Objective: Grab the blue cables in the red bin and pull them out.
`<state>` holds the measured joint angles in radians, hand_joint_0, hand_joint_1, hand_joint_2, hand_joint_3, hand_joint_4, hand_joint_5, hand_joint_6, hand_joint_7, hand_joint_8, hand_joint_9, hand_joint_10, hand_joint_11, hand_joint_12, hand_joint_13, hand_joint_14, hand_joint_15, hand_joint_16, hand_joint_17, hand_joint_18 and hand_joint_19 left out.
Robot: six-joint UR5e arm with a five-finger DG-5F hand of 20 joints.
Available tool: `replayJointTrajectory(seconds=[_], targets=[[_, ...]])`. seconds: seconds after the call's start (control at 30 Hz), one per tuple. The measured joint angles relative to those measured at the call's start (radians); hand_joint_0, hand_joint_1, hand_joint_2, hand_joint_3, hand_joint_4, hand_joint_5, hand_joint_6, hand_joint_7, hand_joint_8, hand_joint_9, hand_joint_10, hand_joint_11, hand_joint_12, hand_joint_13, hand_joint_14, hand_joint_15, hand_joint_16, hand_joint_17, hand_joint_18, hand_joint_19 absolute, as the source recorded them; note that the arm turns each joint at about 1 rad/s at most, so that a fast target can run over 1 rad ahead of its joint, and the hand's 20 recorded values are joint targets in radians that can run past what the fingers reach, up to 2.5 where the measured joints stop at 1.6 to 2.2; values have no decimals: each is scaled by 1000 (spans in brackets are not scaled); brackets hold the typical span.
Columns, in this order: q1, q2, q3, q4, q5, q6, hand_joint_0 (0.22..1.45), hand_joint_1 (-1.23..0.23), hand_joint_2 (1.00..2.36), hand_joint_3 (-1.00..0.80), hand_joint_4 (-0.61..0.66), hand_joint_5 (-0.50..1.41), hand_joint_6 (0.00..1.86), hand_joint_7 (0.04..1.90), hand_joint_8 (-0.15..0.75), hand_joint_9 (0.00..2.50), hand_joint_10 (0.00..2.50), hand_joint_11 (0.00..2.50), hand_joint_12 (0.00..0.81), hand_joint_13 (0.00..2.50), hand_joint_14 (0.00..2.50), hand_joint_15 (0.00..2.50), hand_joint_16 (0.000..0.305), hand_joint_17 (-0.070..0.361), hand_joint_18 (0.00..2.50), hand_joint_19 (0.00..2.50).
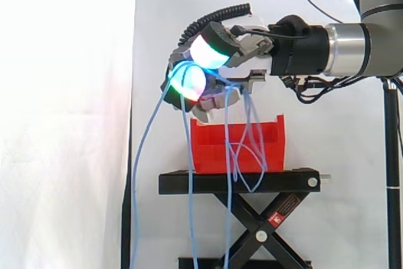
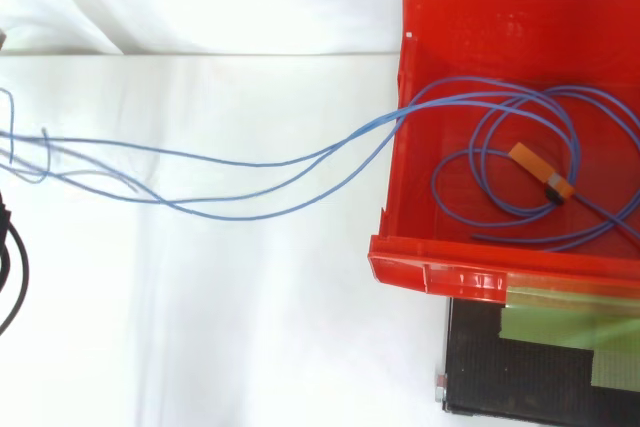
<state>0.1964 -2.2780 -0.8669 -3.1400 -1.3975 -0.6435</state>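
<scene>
My hand (image 1: 252, 55) hovers out past the left wall of the red bin (image 1: 214, 149), its fingers curled round a bundle of thin blue cables (image 1: 146, 137). The glowing green and cyan pads (image 1: 211, 48) sit at the left of the grip. From the hand, some strands hang far down to the left past the stand, and others loop down in front of the bin. From above, the blue cables (image 2: 250, 162) run out over the left wall of the red bin (image 2: 430, 277) toward the left edge. Coils of them still lie inside, with an orange tag (image 2: 540, 169) on one.
The bin stands on a black scissor stand (image 1: 239, 182) before a white curtain. A metal pole (image 1: 391, 155) rises at the right edge under the arm. A black plate with greenish tape (image 2: 540, 367) lies below the bin in the top view.
</scene>
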Motion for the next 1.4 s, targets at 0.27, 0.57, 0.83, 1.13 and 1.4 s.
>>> replayJointTrajectory(seconds=[0.27, 0.57, 0.83, 1.13, 1.4], targets=[[0, 0, 0, 0, 0, 0, 865, -776, 1000, -1000, 176, 998, 88, 806, 271, 1181, 24, 935, 314, 1327, 1012, 1176, 39, 88, 967, 1082], [0, 3, 0, 0, 0, 0, 834, -773, 1000, -1000, 193, 991, 92, 796, 275, 1174, 24, 926, 321, 1317, 1019, 1175, 39, 88, 930, 1073], [0, 4, 0, 0, 0, 0, 798, -746, 1000, -1000, 203, 985, 91, 791, 276, 1172, 24, 915, 327, 1319, 1040, 1156, 40, 91, 932, 1066], [0, 13, 0, 0, 0, 0, 755, -713, 1000, -1000, 219, 988, 87, 785, 286, 1179, 22, 909, 333, 1331, 1081, 1125, 42, 95, 946, 1057], [-1, 14, 0, 0, 0, 0, 743, -699, 1000, -1000, 221, 986, 83, 789, 289, 1190, 24, 959, 354, 1333, 1049, 1143, 43, 98, 951, 1052]])
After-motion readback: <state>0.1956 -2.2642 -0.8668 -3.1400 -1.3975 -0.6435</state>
